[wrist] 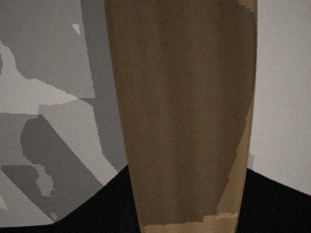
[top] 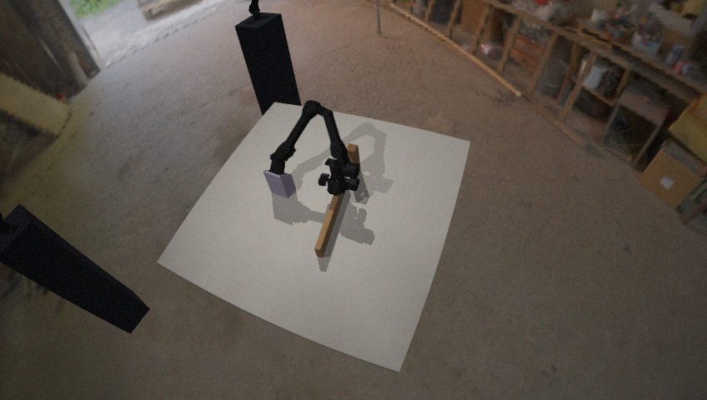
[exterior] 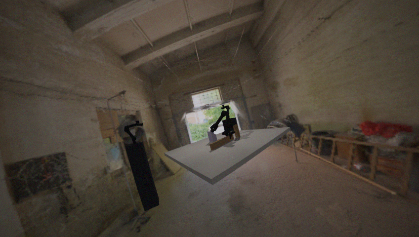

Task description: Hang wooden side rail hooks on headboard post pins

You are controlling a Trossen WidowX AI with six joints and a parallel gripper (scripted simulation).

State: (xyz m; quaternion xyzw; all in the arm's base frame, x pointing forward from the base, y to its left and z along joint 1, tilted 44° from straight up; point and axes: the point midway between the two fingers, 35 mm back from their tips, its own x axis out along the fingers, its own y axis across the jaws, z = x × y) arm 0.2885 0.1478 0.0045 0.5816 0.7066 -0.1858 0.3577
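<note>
The wooden rail (top: 327, 227) (exterior: 219, 144) (wrist: 185, 107) lies lengthwise on the white table (top: 392, 297) (exterior: 249, 143), its near end towards the table's middle. My gripper (top: 339, 190) (exterior: 230, 136) (wrist: 174, 158) is shut on the rail from above, towards the end nearer the post, with one black finger on each side. The wooden headboard post (top: 353, 148) (exterior: 236, 132) stands upright behind the gripper. The steel hooks, the slot and the pins cannot be made out; arm and gripper hide the gap between rail and post in the top view.
The arm's lilac base block (top: 280, 184) (exterior: 212, 137) stands left of the rail, and the arm arches over from it. Black pillars (top: 270, 64) (exterior: 142, 176) stand beyond the table's edges, one more (top: 74, 270) at the left in the top view.
</note>
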